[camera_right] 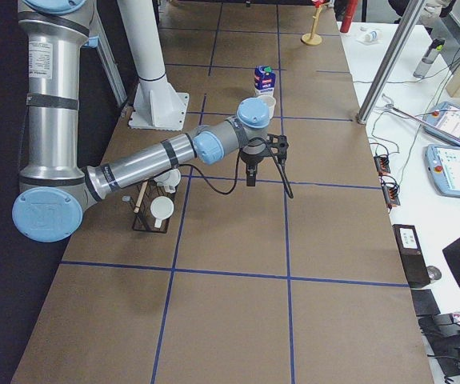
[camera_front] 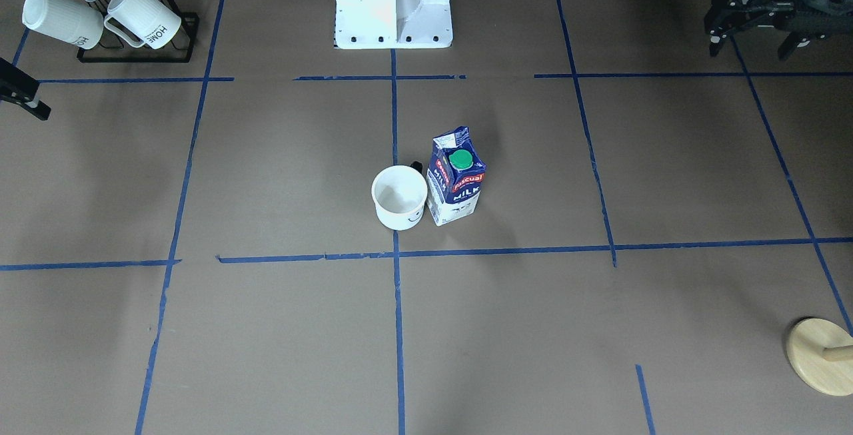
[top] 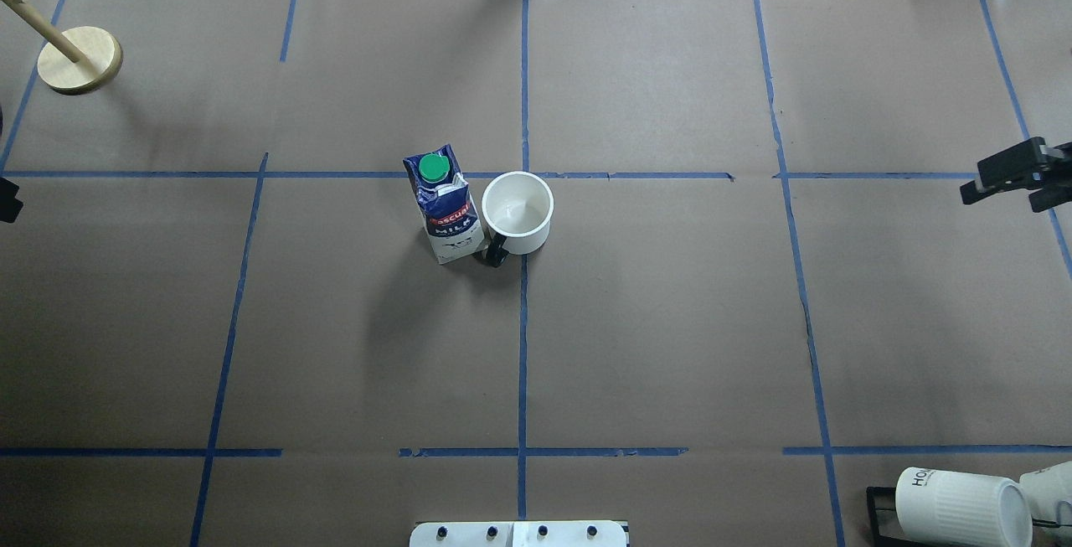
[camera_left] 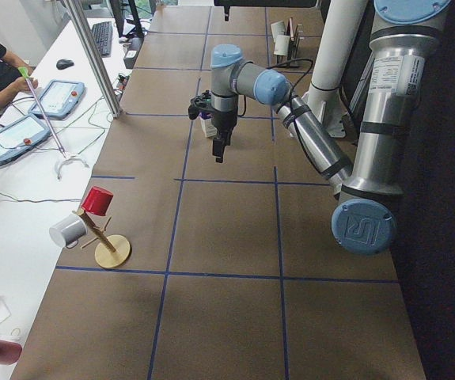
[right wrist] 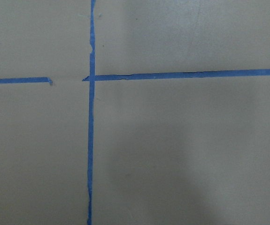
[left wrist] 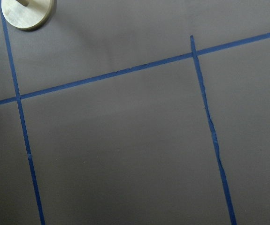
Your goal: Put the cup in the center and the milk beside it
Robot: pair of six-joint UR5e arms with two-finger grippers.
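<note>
Left arm outstretched, jaws pointing down; cup just beside milk.

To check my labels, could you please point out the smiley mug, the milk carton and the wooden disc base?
smiley mug (camera_front: 400, 196): front-facing view, inside its bowl.
milk carton (camera_front: 460, 185): front-facing view, printed front panel.
wooden disc base (camera_front: 810, 358): front-facing view, flat top.

Overhead and front-facing cameras look down from opposite sides — both show the cup.
</note>
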